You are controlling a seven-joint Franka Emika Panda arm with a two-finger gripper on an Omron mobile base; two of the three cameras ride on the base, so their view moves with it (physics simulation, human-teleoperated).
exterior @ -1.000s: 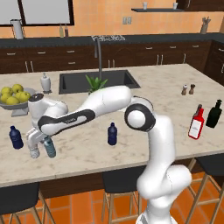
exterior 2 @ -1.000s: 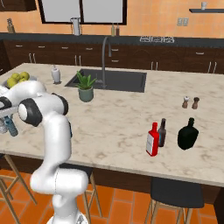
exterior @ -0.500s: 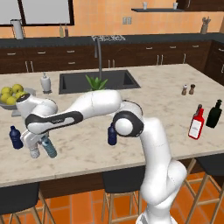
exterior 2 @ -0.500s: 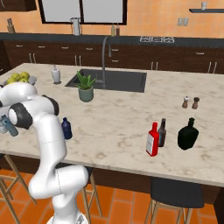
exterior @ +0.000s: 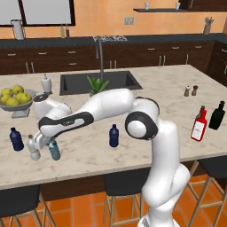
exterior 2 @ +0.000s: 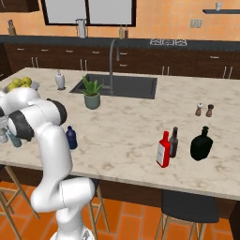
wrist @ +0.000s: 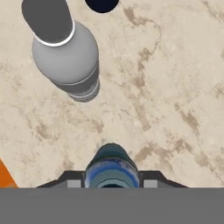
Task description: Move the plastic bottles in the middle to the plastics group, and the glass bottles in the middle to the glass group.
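Gripper (exterior: pixel 52 142) clamped on the pale teal bottle (exterior: pixel 54 150), bottle standing on the worktop (exterior: pixel 168 88), clear bottle (exterior: pixel 33 149) just beside it, navy bottle (exterior: pixel 16 139) near.

1. Glossy white rounded arm (exterior: pixel 106 104) links are seen.
2. Joints are ringed in dark grey/black.
3. A thick white column is seen rising from the base.
4. Dark band on forearm.

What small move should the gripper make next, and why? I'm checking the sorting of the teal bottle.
Probably open and lift away: the gripper holds the teal bottle upright on the counter, beside the clear bottle of the plastics group.
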